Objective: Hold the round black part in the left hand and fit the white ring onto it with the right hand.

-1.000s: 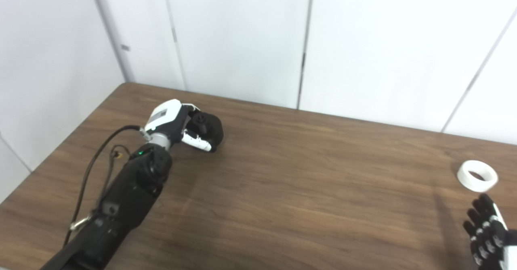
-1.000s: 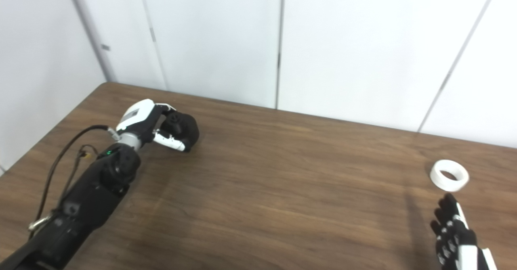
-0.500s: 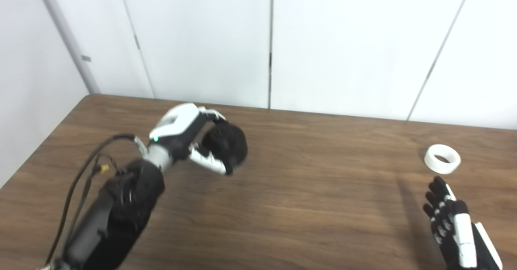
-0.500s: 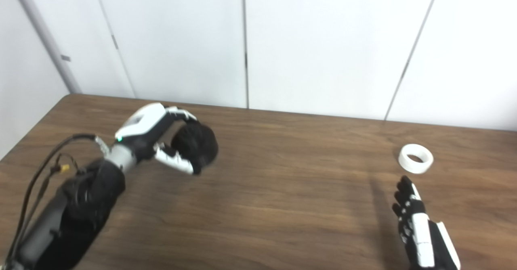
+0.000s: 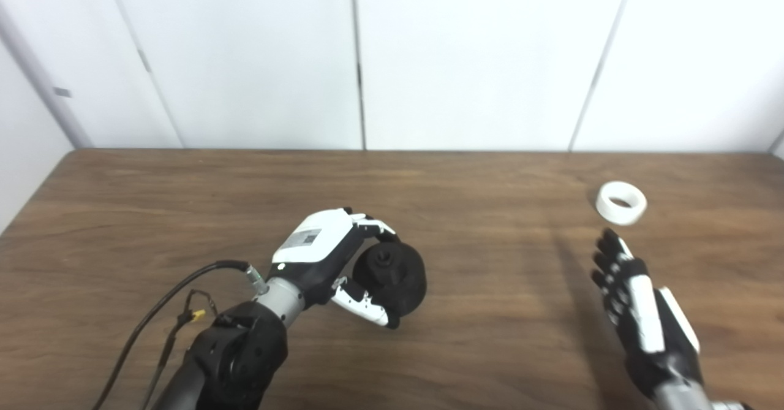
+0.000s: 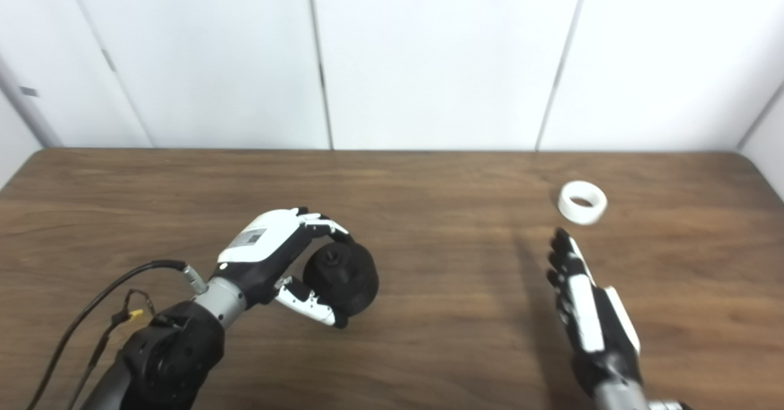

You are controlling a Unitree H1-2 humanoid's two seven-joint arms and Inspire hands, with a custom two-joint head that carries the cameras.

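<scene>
My left hand (image 5: 331, 263) is shut on the round black part (image 5: 392, 278), holding it above the middle of the brown table (image 5: 184, 201) with its hub facing the camera. The white ring (image 5: 621, 202) lies flat on the table at the far right. My right hand (image 5: 637, 303) is open with its fingers straight. It hovers just short of the ring, a small gap between fingertips and ring. In the right eye view the ring (image 6: 582, 201) and the right hand (image 6: 585, 312) stand the same way.
White wall panels (image 5: 465, 54) rise behind the table's far edge. A black cable (image 5: 159, 312) runs along my left forearm. The table's right corner (image 6: 744, 159) lies near the ring.
The camera has swung to the right. My left hand has lifted the black part off the table and carried it toward the middle and nearer. The right hand has stayed about where it was, just short of the ring.
</scene>
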